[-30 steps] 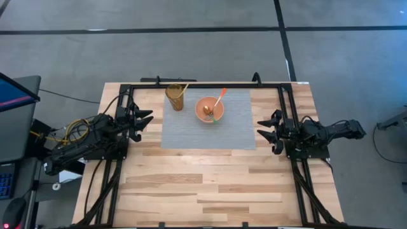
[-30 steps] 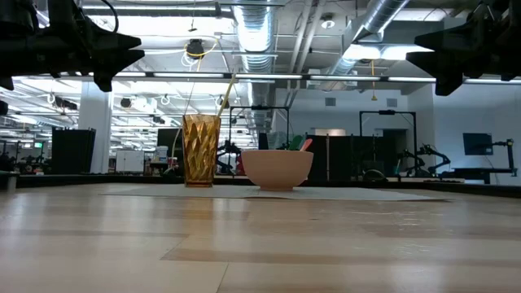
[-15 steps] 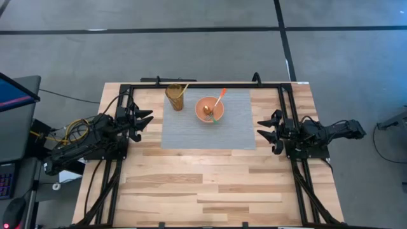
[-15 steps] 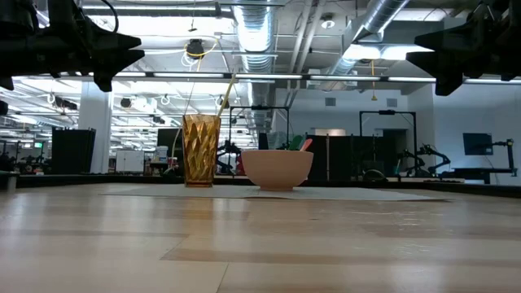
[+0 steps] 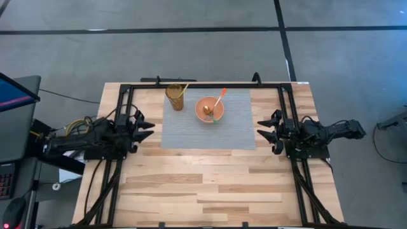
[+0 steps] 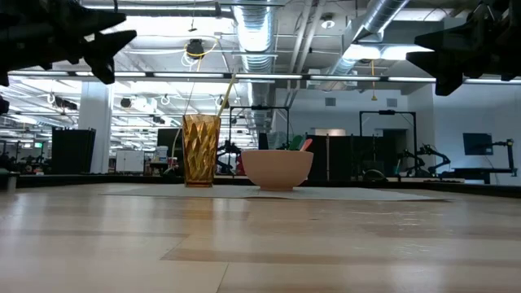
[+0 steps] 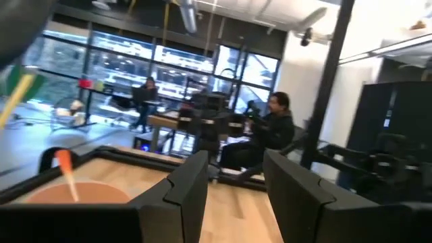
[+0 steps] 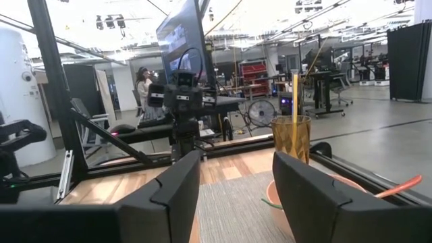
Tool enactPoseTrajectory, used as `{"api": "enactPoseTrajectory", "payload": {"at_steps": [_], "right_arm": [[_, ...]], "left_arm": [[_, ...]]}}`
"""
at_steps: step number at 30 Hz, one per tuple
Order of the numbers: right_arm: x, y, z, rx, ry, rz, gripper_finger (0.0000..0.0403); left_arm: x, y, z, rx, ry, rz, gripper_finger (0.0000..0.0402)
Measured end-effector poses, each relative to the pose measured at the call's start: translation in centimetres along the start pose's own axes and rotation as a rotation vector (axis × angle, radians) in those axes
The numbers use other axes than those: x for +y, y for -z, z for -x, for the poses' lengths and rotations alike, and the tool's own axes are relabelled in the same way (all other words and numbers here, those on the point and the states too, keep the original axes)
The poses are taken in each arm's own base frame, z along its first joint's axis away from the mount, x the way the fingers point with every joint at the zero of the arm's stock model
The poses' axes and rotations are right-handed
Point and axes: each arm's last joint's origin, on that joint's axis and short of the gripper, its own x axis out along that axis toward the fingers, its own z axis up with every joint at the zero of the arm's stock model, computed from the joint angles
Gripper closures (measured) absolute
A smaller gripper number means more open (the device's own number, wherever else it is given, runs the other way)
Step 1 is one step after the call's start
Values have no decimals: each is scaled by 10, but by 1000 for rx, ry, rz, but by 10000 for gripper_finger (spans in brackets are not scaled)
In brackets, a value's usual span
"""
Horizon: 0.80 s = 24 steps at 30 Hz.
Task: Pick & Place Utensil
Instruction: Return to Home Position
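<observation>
Placement work appears complete. The pink bowl (image 5: 209, 109) sits upper centre on the gray tablemat (image 5: 210, 133), holding the green spoon (image 5: 215, 118) and an orange-handled utensil (image 5: 220, 97). The orange glass cup (image 5: 175, 97) stands just left of the bowl at the mat's upper-left corner, with the yellow straw (image 5: 182, 92) inside.

Remaining: arm parking only. The left gripper (image 5: 145, 127) at left centre and the right gripper (image 5: 261, 130) at right centre both have fingers spread and carry nothing.

Clearance: both grippers are off the mat. The table (image 5: 210, 184) shows bare wood across its lower half, bounded by black frame rails (image 5: 267, 84)
</observation>
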Motion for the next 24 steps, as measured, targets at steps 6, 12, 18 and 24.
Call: {"api": "enactPoseTrajectory", "payload": {"at_steps": [6,12,18,24], "right_arm": [[0,0,0,1,0,0,220],[0,0,0,0,0,0,222],[0,0,0,1,0,0,221],[0,0,0,1,0,0,218]], "left_arm": [[-5,1,-1,13,47,15,257],[-5,1,-1,12,46,14,257],[-5,1,-1,8,47,14,257],[-5,1,-1,8,47,14,257]]}}
